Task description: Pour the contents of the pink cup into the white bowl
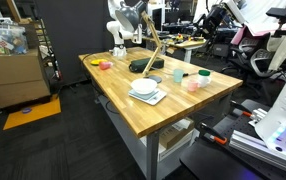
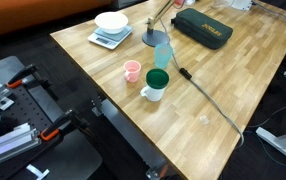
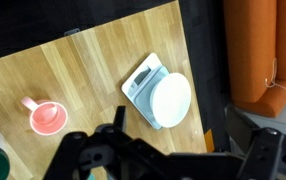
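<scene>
a: tool (image 3: 171,155) gaping wide, nothing in it?
b: right, empty, high over the bench (image 3: 83,70). pink cup (image 3: 46,118) stands apart from it, beside green cup (image 2: 157,80); white bowl (image 3: 170,98) near bench corner.

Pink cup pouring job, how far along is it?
Nothing done yet: the small pale pink plastic cup stands upright on the wooden table, apart from the round white bowl. In hand: nothing; the gripper hovers open above them. Left: grasp, carry, pour.
</scene>
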